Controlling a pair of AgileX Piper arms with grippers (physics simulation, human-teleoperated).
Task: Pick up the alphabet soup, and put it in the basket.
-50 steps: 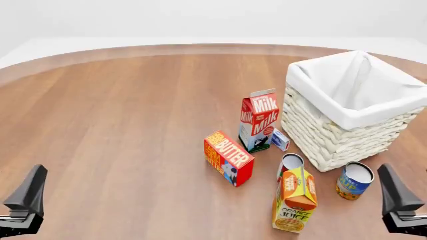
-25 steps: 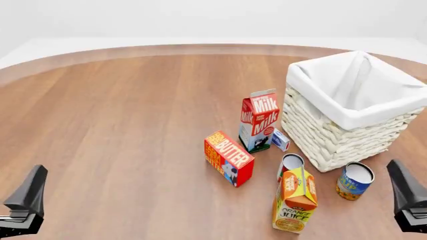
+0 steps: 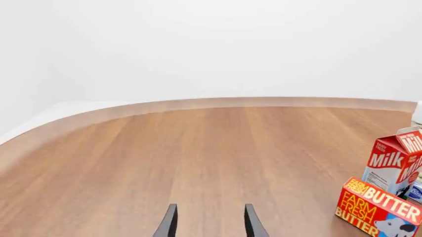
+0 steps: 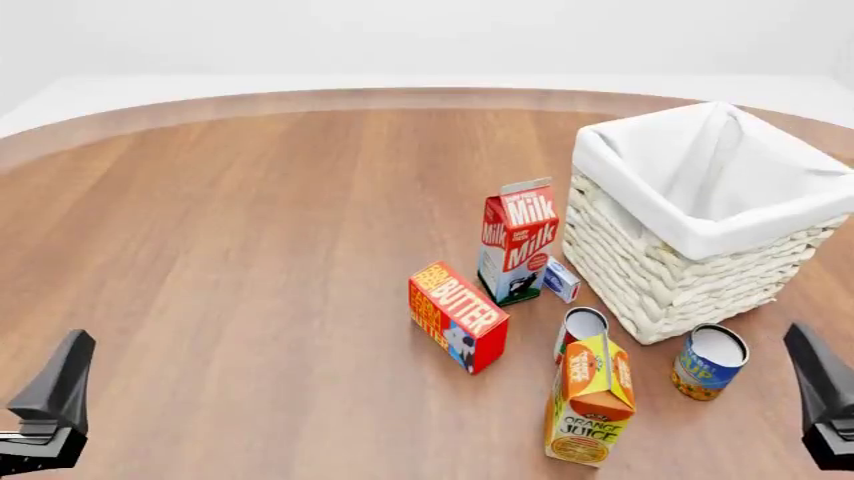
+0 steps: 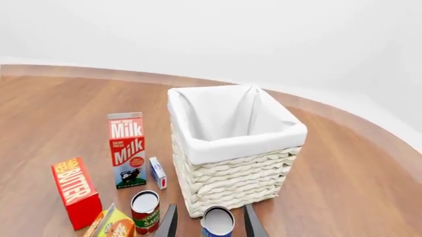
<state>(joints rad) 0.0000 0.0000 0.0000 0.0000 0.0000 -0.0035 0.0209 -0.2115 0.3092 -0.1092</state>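
The alphabet soup is a small blue and yellow can with a pale top, standing upright on the table just in front of the basket. The basket is white wicker with a white cloth lining. In the right wrist view the can shows between my two fingers, ahead of them, at the foot of the basket. My right gripper is open and empty, to the right of the can and apart from it. My left gripper is open and empty at the near left, far from the can.
A milk carton, a small blue and white box, a butter box, a red-labelled can and an orange juice carton stand left of the soup. The wooden table curves away at the back.
My right gripper has moved a little to the right and lower in the front view. The left gripper and the objects have not moved.
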